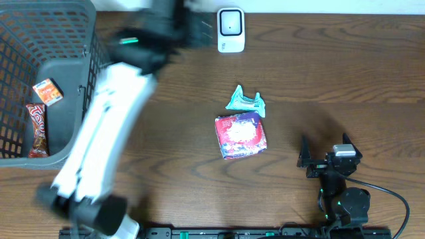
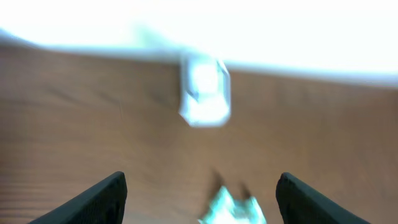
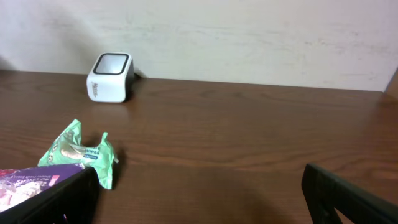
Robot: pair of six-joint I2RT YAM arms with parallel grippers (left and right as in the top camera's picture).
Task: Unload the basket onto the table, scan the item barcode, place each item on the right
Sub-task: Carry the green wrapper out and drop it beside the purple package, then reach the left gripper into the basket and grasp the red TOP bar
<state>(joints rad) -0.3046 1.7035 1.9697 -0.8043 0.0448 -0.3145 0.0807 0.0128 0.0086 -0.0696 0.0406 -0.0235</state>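
Overhead: left tool (image 2: 200, 198) is blurred near the scanner (image 1: 230, 30); in the wrist view its fingers are seen apart, nothing held. Right tool (image 3: 202, 199) is likewise spread, empty. Teal packet (image 1: 246, 101) and purple packet (image 1: 240, 135) are lying on the surface (image 1: 345, 79) between the tools. Pickup and scan are judged outstanding.

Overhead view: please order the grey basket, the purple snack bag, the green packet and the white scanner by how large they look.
1. grey basket
2. purple snack bag
3. green packet and white scanner: these look about alike, so I do not rank them.
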